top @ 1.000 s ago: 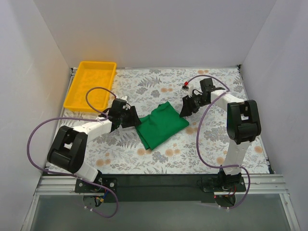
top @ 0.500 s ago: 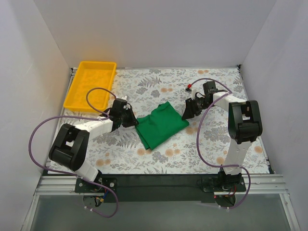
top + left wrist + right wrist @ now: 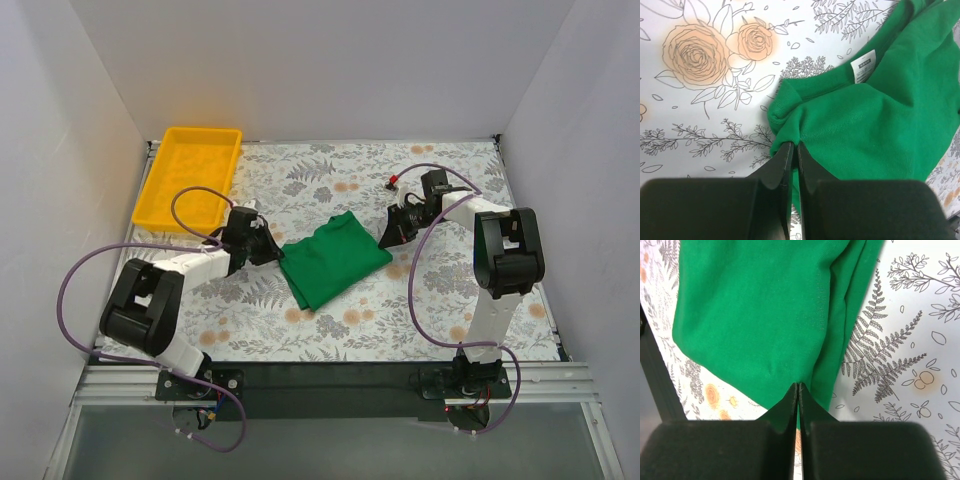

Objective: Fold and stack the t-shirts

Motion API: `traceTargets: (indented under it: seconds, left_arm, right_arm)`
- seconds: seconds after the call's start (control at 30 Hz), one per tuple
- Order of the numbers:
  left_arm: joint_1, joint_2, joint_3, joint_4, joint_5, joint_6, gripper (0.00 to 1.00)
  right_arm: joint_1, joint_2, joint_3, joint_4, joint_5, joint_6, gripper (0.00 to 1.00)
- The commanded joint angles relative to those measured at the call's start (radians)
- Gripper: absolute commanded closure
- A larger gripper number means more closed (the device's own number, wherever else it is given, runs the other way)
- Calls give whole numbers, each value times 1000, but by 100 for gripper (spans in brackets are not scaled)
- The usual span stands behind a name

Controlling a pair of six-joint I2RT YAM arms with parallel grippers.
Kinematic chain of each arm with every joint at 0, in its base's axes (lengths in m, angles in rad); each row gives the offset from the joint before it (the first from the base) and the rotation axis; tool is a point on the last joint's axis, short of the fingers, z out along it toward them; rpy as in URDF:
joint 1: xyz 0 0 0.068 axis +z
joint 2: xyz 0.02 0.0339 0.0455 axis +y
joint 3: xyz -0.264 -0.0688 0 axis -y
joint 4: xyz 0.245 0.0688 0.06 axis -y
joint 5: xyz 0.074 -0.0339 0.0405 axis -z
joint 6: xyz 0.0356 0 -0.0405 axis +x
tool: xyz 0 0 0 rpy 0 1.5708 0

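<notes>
A bright green t-shirt (image 3: 333, 258) lies partly folded in the middle of the flowered table. Its small white neck label (image 3: 863, 65) shows in the left wrist view. My left gripper (image 3: 271, 250) sits at the shirt's left edge, shut on a bunched fold of the green cloth (image 3: 790, 117). My right gripper (image 3: 385, 235) sits at the shirt's right edge, shut on the cloth there (image 3: 765, 315). Both pinch points lie low, near the table top.
A yellow plastic tray (image 3: 190, 177) stands at the back left, against the white wall. White walls close in the table on three sides. Purple cables loop from both arms. The black base rail runs along the near edge.
Both grippers have closed on the shirt's edges. The left one shut first and pulled the shirt's left edge slightly leftward; the right one shut just now.
</notes>
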State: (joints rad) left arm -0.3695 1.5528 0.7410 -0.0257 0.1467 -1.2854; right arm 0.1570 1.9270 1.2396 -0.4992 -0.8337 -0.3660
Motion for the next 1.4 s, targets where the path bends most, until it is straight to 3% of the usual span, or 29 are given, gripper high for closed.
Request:
traceTargets:
  seconds: [0.0, 0.27, 0.4, 0.57, 0.87, 0.97, 1.0, 1.03, 1.37]
  left_arm:
    - [17, -53, -26, 21, 1, -22, 100]
    - [47, -57, -66, 78, 34, -51, 100]
    - [55, -53, -63, 84, 45, -54, 100]
    - [61, -42, -52, 86, 51, -54, 100]
    - [67, -20, -52, 98, 65, -58, 100]
    - [70, -16, -52, 102, 68, -63, 100]
    - [70, -16, -52, 104, 71, -65, 100]
    - [70, -14, -54, 106, 71, -65, 100]
    - [119, -45, -117, 127, 53, -98, 100]
  right_arm:
    - [-8, 10, -2, -13, -21, 6, 99]
    - [-34, 10, -6, -12, -30, 10, 99]
    - [-37, 9, -9, -12, -38, 9, 70]
    - [-37, 20, -11, -12, -56, 10, 64]
    - [-31, 38, -14, -18, -91, 16, 68]
    - [-28, 50, -12, -28, -94, 15, 78]
    - [-27, 52, -11, -32, -97, 12, 91]
    - [-28, 53, -9, -33, -94, 10, 99]
    - [-85, 29, -35, -38, -18, 13, 99]
